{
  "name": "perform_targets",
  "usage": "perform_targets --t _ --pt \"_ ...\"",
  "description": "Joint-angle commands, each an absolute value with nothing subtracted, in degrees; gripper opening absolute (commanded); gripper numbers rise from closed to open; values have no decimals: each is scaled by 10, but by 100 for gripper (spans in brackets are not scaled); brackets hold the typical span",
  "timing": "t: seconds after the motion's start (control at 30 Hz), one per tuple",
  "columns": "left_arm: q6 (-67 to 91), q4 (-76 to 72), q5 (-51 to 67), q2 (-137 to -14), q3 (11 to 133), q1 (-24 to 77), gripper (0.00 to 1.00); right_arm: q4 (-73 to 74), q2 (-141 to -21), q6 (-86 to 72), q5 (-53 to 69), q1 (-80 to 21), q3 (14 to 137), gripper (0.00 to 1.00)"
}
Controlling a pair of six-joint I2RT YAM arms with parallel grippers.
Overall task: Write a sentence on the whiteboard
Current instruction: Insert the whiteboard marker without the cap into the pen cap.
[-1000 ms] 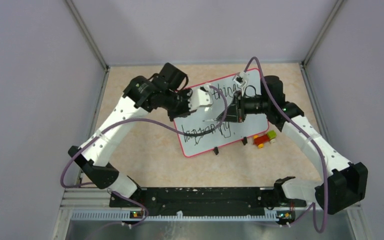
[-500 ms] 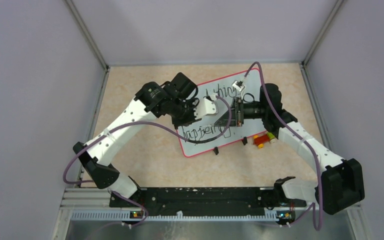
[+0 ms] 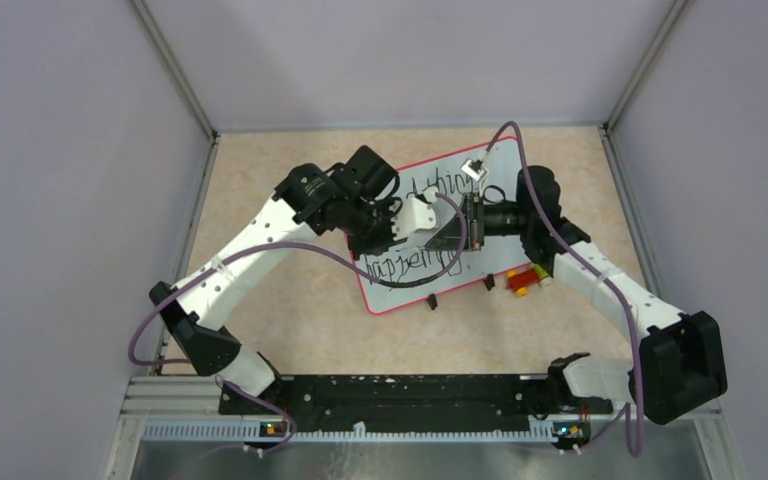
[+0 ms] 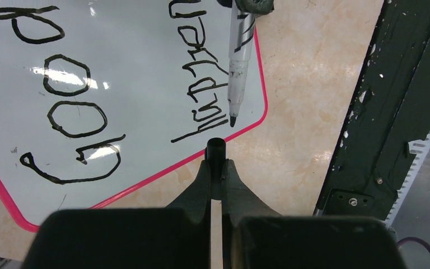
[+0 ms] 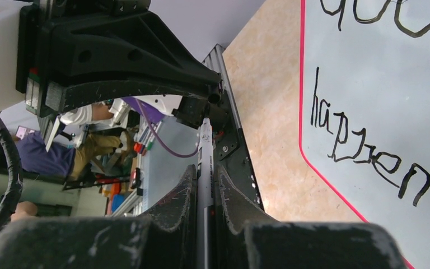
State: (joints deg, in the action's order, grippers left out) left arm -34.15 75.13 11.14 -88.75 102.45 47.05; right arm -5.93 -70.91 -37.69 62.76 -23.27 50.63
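Overhead: whiteboard (image 3: 400,292) lies flat mid-table, sentence (image 3: 407,266) looks finished, and both claws meet above it.

Left wrist: left gripper (image 4: 215,165) pinches cap (image 4: 216,147). The marker (image 4: 239,50) tip sits just right of the cap's mouth, so centre the cap first.

Right wrist: right gripper (image 5: 204,171) clamps the marker. Align the axes, then push straight.

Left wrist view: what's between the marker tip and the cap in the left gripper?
Nothing solid: in the left wrist view the gap from marker tip to cap shows only the whiteboard's corner and red frame below.
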Motion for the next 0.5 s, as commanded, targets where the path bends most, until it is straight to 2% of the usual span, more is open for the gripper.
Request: perform_targets --t 0.0,0.47 --pt "-337 747 137 -889 1051 477 0 -71 -715 -373 627 -244 533 0" --pt "-343 753 146 -895 1055 486 0 -65 -725 -367 622 -251 546 0"
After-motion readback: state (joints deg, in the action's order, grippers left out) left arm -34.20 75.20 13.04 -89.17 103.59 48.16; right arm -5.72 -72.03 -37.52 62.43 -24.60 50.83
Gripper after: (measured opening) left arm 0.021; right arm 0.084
